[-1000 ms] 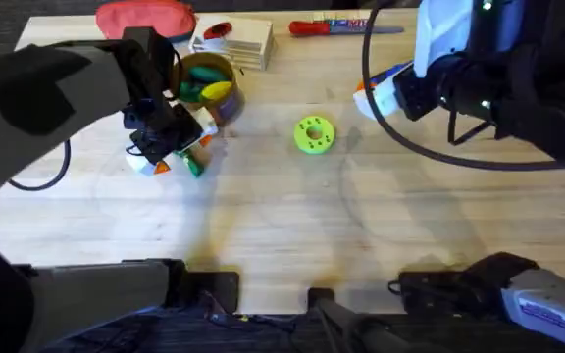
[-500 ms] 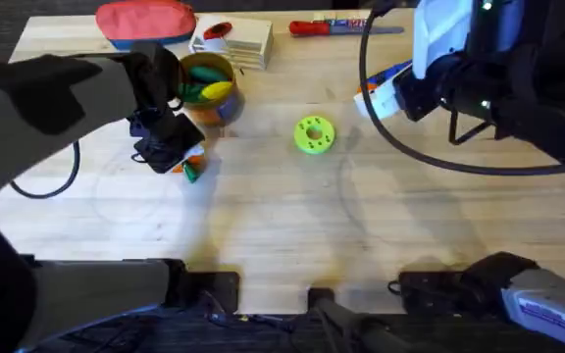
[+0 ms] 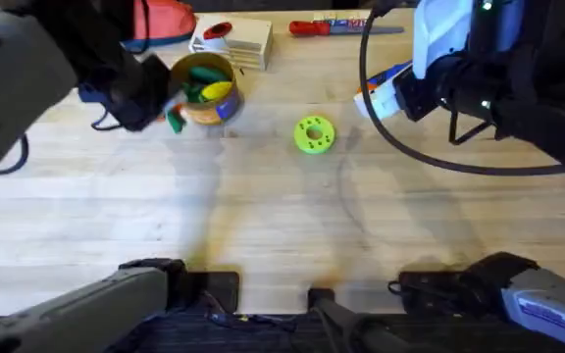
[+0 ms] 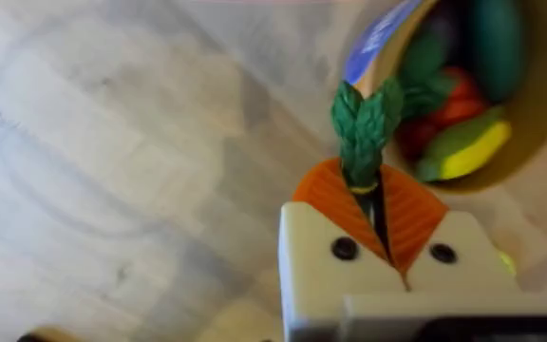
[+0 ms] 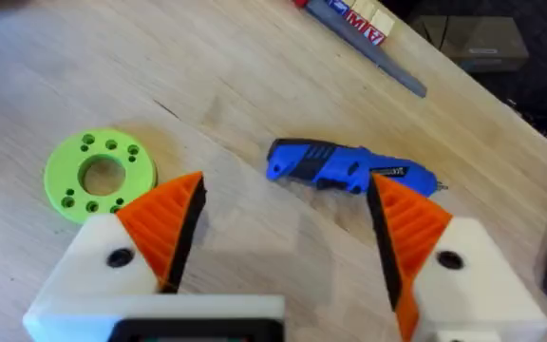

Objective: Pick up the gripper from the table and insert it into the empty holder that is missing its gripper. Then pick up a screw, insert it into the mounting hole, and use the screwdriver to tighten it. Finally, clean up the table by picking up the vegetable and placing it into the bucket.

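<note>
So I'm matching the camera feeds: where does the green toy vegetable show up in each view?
Overhead: the vegetable is at upper left, held by the left gripper, just left of the bucket.
Left wrist: upper middle, sticking out from the shut orange pads.
Right wrist: not in it.
Shared landmark: the bucket's rim beside the vegetable's leafy end.

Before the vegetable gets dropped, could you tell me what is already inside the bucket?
The bucket already holds toy pieces: a yellow one, a red one and dark green ones. Its bottom is covered by them, and the vegetable in the left gripper hides part of the opening.
</note>
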Action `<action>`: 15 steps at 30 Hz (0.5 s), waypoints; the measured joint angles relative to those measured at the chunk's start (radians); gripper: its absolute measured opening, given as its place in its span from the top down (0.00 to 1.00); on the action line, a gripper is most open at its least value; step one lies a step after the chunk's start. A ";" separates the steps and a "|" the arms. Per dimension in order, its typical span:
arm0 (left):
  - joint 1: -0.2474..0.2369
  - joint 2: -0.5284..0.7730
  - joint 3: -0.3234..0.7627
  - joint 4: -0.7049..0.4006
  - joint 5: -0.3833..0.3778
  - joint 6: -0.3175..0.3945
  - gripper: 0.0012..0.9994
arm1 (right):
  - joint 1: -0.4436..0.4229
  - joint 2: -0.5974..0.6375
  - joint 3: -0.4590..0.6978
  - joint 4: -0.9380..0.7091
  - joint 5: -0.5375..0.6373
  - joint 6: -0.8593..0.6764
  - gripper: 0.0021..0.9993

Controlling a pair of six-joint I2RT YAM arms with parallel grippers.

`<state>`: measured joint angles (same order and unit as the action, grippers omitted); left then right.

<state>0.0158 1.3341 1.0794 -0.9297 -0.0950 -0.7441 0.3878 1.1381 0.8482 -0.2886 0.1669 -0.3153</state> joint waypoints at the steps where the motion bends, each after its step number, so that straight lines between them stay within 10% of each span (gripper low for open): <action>1: 0.000 -0.019 0.013 0.043 0.014 0.003 0.98 | 0.000 0.000 0.000 0.000 0.000 0.000 0.01; 10: 0.000 0.035 0.025 0.254 0.078 0.009 0.97 | 0.000 0.000 0.000 0.000 0.000 0.000 0.01; 15: 0.000 0.121 0.025 0.291 0.100 0.012 0.71 | 0.000 0.000 0.000 -0.001 0.000 0.000 0.01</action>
<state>0.0154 1.4556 1.1042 -0.6384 0.0052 -0.7316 0.3878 1.1384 0.8482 -0.2894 0.1669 -0.3153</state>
